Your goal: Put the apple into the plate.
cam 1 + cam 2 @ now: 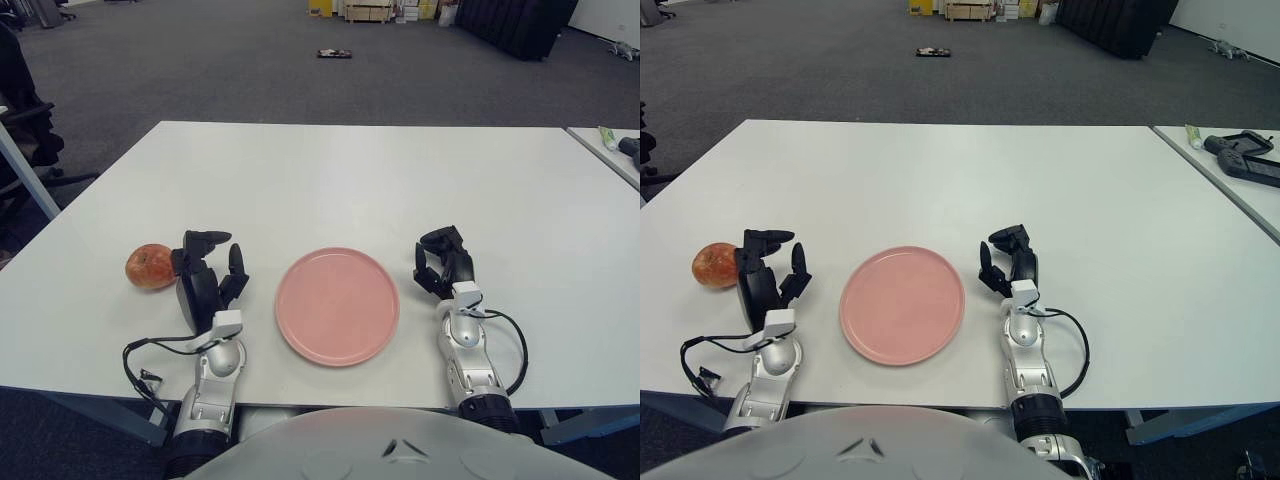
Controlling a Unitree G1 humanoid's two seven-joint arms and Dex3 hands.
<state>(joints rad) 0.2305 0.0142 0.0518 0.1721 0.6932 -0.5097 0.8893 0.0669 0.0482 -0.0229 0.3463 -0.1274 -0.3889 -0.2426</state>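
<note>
A red-orange apple (150, 266) lies on the white table (350, 180) at the front left. My left hand (208, 268) is just right of the apple, close beside it, fingers spread and holding nothing. An empty pink plate (337, 304) lies flat at the front middle, right of my left hand. My right hand (443, 262) shows to the right of the plate, fingers loosely curled and empty.
A second table (610, 150) stands at the right with dark devices (1245, 158) and a small tube (606, 137) on it. An office chair (25, 130) stands at the far left. A dark object (334, 54) lies on the carpet beyond the table.
</note>
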